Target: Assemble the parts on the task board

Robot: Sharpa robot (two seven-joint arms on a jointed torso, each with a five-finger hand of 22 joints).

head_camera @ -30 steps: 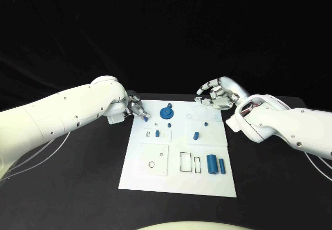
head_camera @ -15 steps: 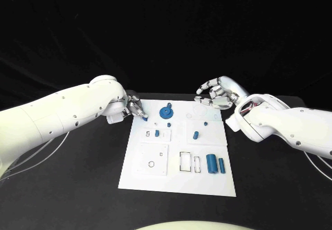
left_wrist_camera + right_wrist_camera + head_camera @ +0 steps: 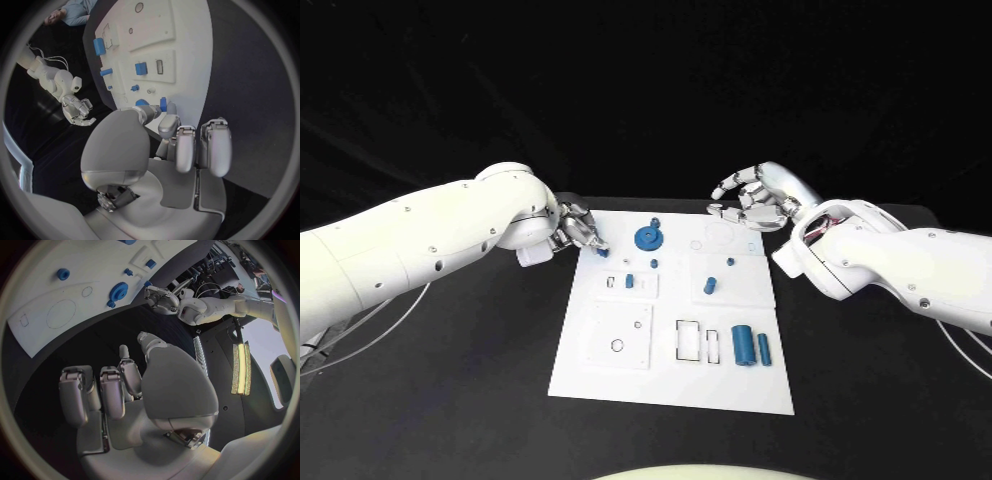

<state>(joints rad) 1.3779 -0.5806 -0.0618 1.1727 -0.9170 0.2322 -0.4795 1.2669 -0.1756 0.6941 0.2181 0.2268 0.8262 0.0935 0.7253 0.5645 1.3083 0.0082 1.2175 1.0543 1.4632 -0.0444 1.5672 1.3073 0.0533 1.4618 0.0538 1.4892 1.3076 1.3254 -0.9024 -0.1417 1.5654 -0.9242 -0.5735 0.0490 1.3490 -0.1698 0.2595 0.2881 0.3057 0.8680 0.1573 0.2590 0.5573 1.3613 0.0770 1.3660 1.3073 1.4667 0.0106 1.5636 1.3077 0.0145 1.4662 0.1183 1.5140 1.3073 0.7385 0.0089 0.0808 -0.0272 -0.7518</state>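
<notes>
The white task board (image 3: 675,380) lies in the middle of the black table. My left hand (image 3: 574,230) hovers at the board's far left corner and pinches a small blue part (image 3: 600,252) between thumb and a fingertip; in the left wrist view this small blue part (image 3: 163,104) sits at the fingertips. A blue gear (image 3: 648,237) stands just right of it. My right hand (image 3: 754,205) hangs over the far right corner, fingers loosely bent and apart, holding nothing. Two blue cylinders (image 3: 751,346) lie at the board's near right.
More small blue parts stand mid-board: a peg (image 3: 653,263), a block (image 3: 629,281) and another piece (image 3: 710,284). Rectangular slots (image 3: 689,338) and a round hole (image 3: 616,345) open in the near half. Bare black table (image 3: 473,380) flanks the board.
My left hand has barely moved with the small blue part, staying at the board's far left corner. The right hand has hardly moved.
</notes>
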